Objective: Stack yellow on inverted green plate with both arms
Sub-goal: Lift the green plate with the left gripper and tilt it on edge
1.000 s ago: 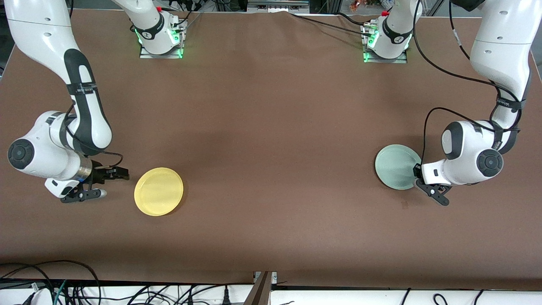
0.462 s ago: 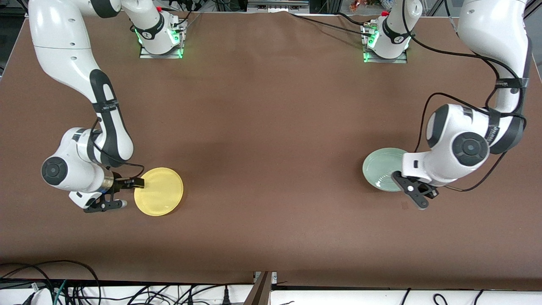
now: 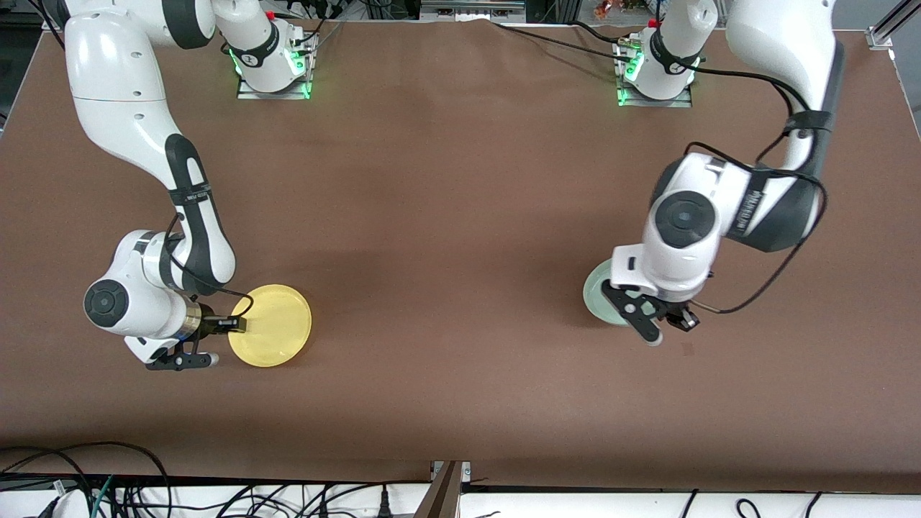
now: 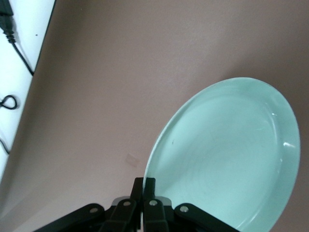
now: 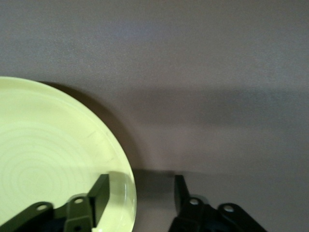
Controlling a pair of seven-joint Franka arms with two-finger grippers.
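Observation:
The yellow plate (image 3: 273,327) lies flat on the brown table toward the right arm's end. My right gripper (image 3: 219,340) is open at its rim, low over the table. In the right wrist view one finger (image 5: 100,195) is over the yellow plate (image 5: 48,164) and the other is outside the rim. My left gripper (image 3: 658,324) is shut on the rim of the green plate (image 3: 596,298) and holds it tilted above the table toward the left arm's end. In the left wrist view the fingers (image 4: 149,188) pinch the green plate's (image 4: 227,159) edge, its hollow side facing the camera.
A small mark (image 3: 687,350) is on the table by the left gripper; it also shows in the left wrist view (image 4: 131,159). Both arm bases (image 3: 273,68) (image 3: 655,72) stand along the table's edge farthest from the front camera. Cables (image 3: 108,489) hang below the nearest edge.
My left gripper has lifted the green plate, turned it and carried it toward the table's middle. My right gripper has moved up to the yellow plate's rim.

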